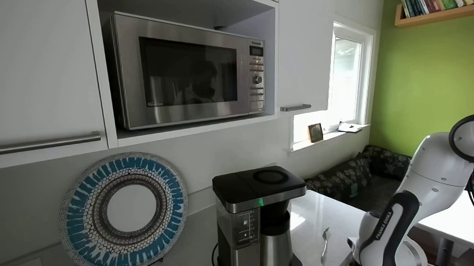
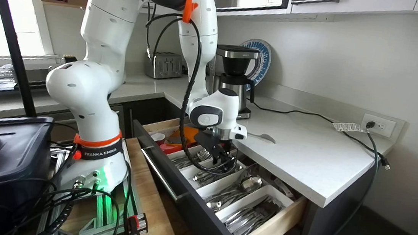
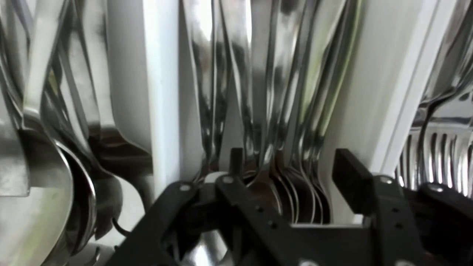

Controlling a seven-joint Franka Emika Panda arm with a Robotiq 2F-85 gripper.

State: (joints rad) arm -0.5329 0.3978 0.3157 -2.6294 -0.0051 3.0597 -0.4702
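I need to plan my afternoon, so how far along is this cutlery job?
Looks done: the drawer stands open, with spoons and forks lying in separate compartments. In hand: the end effector is open over the spoons, with nothing visibly gripped. Perhaps left: a utensil lies on the counter, outside the drawer.

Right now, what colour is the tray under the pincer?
The tray is white, best seen in the wrist view.

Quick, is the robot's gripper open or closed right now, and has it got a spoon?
Gripper: open, jaws apart over the spoons, with no spoon seen held.
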